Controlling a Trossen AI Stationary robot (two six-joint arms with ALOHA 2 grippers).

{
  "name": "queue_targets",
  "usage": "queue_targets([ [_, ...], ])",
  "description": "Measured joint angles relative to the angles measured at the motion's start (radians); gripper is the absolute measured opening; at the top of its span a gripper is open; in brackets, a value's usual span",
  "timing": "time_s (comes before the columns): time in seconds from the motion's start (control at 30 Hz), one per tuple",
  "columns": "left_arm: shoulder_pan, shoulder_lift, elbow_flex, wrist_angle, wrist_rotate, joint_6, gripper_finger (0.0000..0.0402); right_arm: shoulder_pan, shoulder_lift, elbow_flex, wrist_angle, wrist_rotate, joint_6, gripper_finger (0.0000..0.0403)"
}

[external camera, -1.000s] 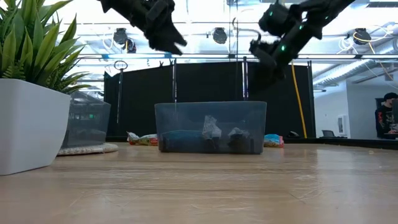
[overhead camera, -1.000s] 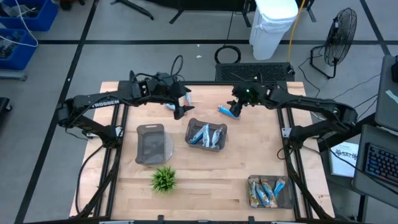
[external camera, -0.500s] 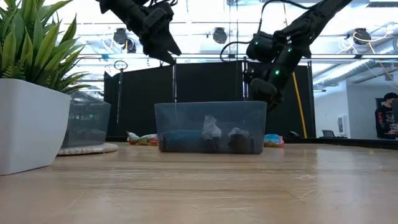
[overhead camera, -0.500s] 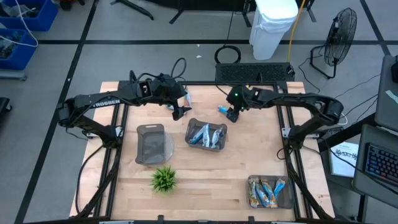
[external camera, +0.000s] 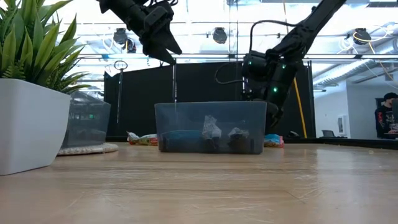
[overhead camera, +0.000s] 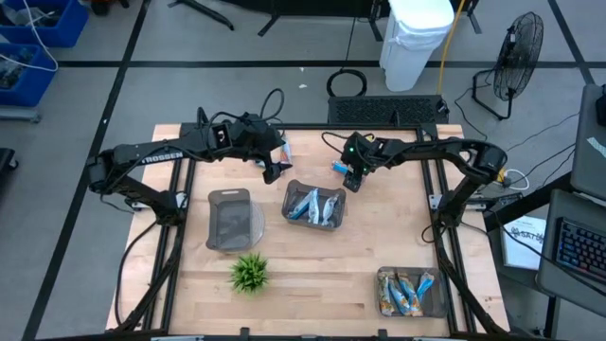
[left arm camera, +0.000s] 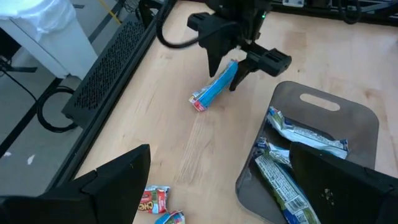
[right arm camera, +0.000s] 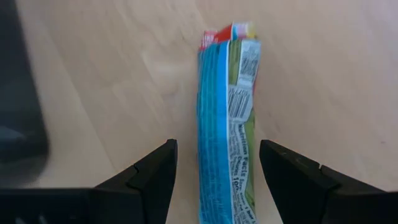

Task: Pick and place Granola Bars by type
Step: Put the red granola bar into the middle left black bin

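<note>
A bright blue granola bar lies flat on the table at the far side, just beyond the centre tray. My right gripper is open and low over this bar, one finger on each side without touching; the left wrist view shows this right gripper astride the bar. My left gripper hangs open, raised above the table left of the tray, holding nothing. Several blue bars lie in the centre tray. Two more bars lie on the table at the far edge.
A second dark tray sits on the left, and a third tray at the near right corner holds blue-and-orange bars. A small green plant stands near the front edge. Bare wood lies between the trays.
My right gripper has moved down and slightly toward the table's left, lowering over the blue bar until its open fingers stand on either side of it. The bar has stayed in place.
</note>
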Motion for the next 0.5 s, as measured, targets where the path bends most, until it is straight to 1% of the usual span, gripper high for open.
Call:
queue_targets([
  [0.13, 0.000, 0.000, 0.000, -0.001, 0.001, -0.005, 0.0388, 0.000, 0.025, 0.000, -0.001, 0.000, -0.014, 0.0219],
  [0.27, 0.000, 0.000, 0.000, -0.001, 0.002, -0.005, 0.0388, -0.007, 0.028, -0.001, -0.003, 0.000, -0.016, 0.0194],
  [0.37, 0.000, 0.000, 0.000, -0.002, 0.002, -0.005, 0.0388, -0.013, 0.022, -0.001, -0.006, 0.002, -0.039, 0.0153],
  [0.5, 0.000, 0.000, 0.000, -0.002, 0.002, -0.005, 0.0388, -0.013, 0.021, -0.001, -0.006, 0.002, -0.069, 0.0078],
])
